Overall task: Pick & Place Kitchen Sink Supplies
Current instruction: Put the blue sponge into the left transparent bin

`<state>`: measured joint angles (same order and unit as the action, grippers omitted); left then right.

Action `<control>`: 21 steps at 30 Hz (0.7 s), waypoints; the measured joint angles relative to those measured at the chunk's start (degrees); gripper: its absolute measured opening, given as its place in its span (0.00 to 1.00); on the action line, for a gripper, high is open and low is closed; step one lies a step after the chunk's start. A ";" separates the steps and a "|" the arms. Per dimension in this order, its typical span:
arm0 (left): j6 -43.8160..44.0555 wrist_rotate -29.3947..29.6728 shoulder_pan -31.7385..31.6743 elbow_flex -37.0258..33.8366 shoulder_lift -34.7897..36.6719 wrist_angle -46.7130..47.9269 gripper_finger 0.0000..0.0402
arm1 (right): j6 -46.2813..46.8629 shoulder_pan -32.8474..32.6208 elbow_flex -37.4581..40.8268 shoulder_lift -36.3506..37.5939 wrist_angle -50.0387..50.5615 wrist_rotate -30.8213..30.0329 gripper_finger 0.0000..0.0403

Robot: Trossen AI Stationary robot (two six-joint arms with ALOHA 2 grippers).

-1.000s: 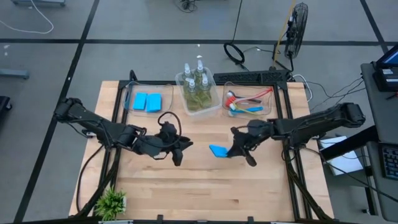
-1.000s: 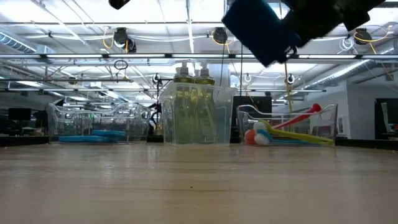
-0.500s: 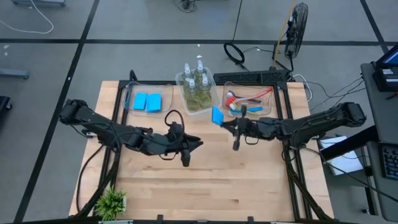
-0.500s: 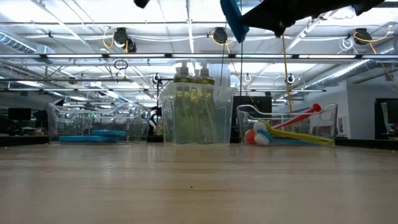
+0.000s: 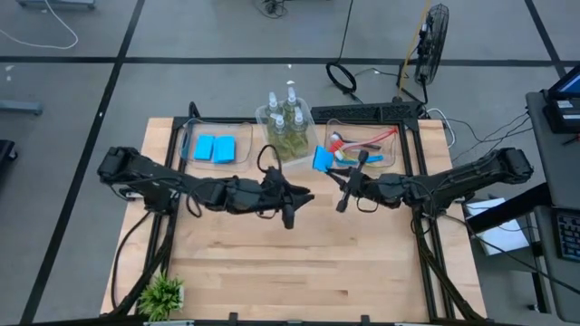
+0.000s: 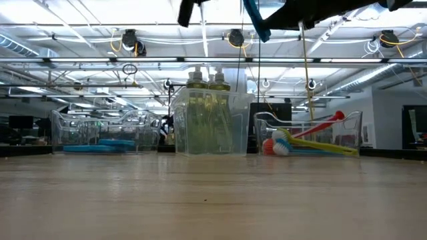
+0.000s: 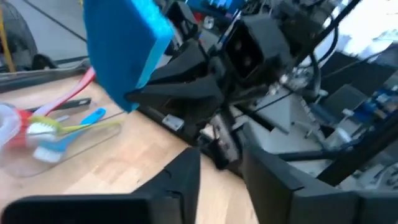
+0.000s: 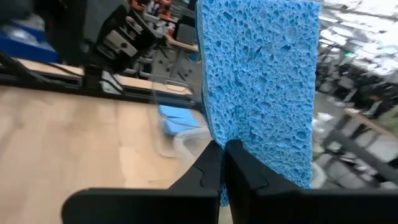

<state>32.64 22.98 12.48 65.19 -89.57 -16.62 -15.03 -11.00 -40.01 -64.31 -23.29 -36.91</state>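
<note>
My right gripper (image 5: 328, 170) is shut on a blue sponge (image 5: 322, 158), held in the air in front of the brush bin (image 5: 385, 145) and the bottle bin (image 5: 272, 154). The sponge fills the right wrist view (image 8: 261, 81) and shows at the top of the low view (image 6: 257, 17). My left gripper (image 5: 306, 194) hovers just left of the sponge and points toward it. Its fingers are open with nothing between them (image 7: 221, 180). Two more blue sponges (image 5: 215, 148) lie in the left bin. My right gripper pinches the sponge's lower edge (image 8: 214, 138) between its two fingers. The fingers lie about level and come from the table's right. The sponge stands on edge above the fingertips (image 7: 149, 93), slightly tilted and lifted clear of the table and bins.
Three clear bins stand in a row at the far side: sponges on the left, pump bottles (image 5: 288, 118) in the middle, coloured brushes (image 5: 358, 154) on the right. A small potted plant (image 5: 163, 294) sits at the near left corner. The near half of the wooden table (image 5: 299, 272) is bare.
My right gripper has turned from pointing sideways and somewhat down to about level and has risen a little, swinging the sponge from flat and low to on edge nearer the bins. My left gripper has moved toward the table's right, toward the sponge.
</note>
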 joint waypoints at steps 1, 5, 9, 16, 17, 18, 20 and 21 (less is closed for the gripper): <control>0.17 -0.05 -0.32 0.00 -0.51 -1.33 0.32 | -0.74 0.00 0.00 0.00 0.02 -0.59 0.00; 0.95 0.74 -1.14 -0.04 -1.46 -1.83 0.46 | -2.35 0.00 0.00 0.00 0.35 -0.80 0.00; 0.80 3.21 -2.14 -0.02 -2.13 -4.96 0.61 | -2.99 0.00 0.00 0.00 0.39 -0.80 0.00; -2.67 9.98 -2.51 0.13 -3.53 -11.30 0.75 | -5.05 0.20 0.00 0.00 0.37 -5.47 0.00; -2.73 10.26 -2.65 0.29 -4.31 -12.61 0.76 | -5.49 0.22 0.00 0.00 0.37 -5.50 0.00; -2.76 10.36 -2.86 0.58 -4.72 -13.73 0.77 | -5.64 0.21 0.00 0.00 0.38 -5.48 0.00; -2.93 10.61 -2.90 0.49 -5.13 -14.82 0.77 | -5.70 0.23 0.00 0.01 0.42 -5.46 0.00; -2.65 10.60 -2.90 0.67 -5.77 -15.56 0.77 | -5.69 0.32 0.00 0.04 0.43 -5.45 0.00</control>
<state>29.99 33.58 9.58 65.85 -95.34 -32.18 -20.71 -10.68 -40.01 -64.27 -22.86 -42.37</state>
